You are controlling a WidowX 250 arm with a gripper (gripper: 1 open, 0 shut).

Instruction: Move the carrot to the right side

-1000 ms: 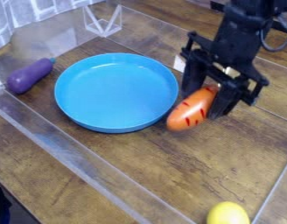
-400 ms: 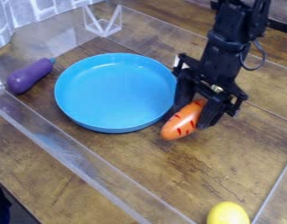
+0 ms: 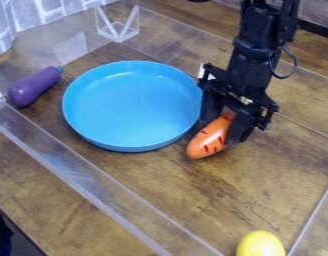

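Wooden surface, gripper (image 3: 223, 122) angled down around the carrot (image 3: 210, 138).

Your carrot (image 3: 208, 140) is a small, tapered orange toy with short dark groove marks across its body; its leafy top is hidden from you under the fingers at its upper end. You have it leaning diagonally, the orange end pointing toward the near left of the wooden tabletop and the covered end toward the far right. You see it just right of the tabletop's middle, well apart from the near edge.
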